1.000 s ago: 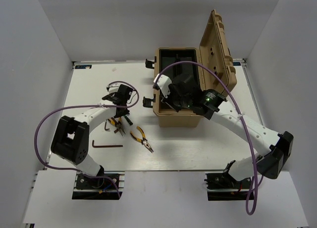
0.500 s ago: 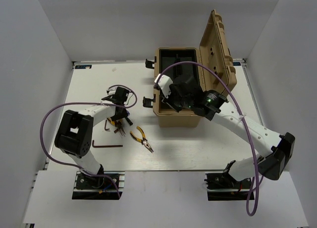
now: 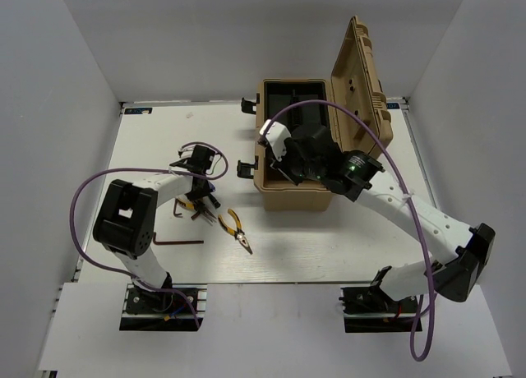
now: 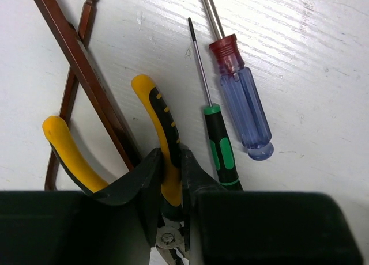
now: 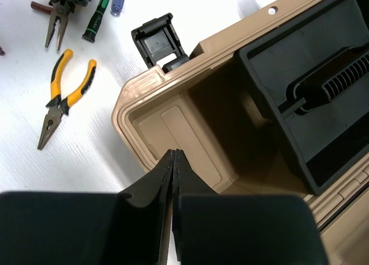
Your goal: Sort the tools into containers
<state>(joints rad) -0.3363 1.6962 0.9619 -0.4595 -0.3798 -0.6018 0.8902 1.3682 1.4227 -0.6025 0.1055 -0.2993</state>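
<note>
While the left gripper (image 4: 171,167) clamps one handle of the pliers (image 4: 153,101) toward the counter's (image 3: 329,246) left edge and the right gripper (image 5: 173,161) hangs closed over the toolbox (image 3: 296,199), the pickup seems underway, calling for a lift next.

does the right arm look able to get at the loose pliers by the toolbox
Probably yes: the loose pliers lie uncovered near the toolbox, and the right gripper above it holds nothing.

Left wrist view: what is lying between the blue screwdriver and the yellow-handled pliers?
A slim green-and-black screwdriver lies between the blue screwdriver and the pliers, roughly parallel to the blue one. The left wrist view shows it plainly.
</note>
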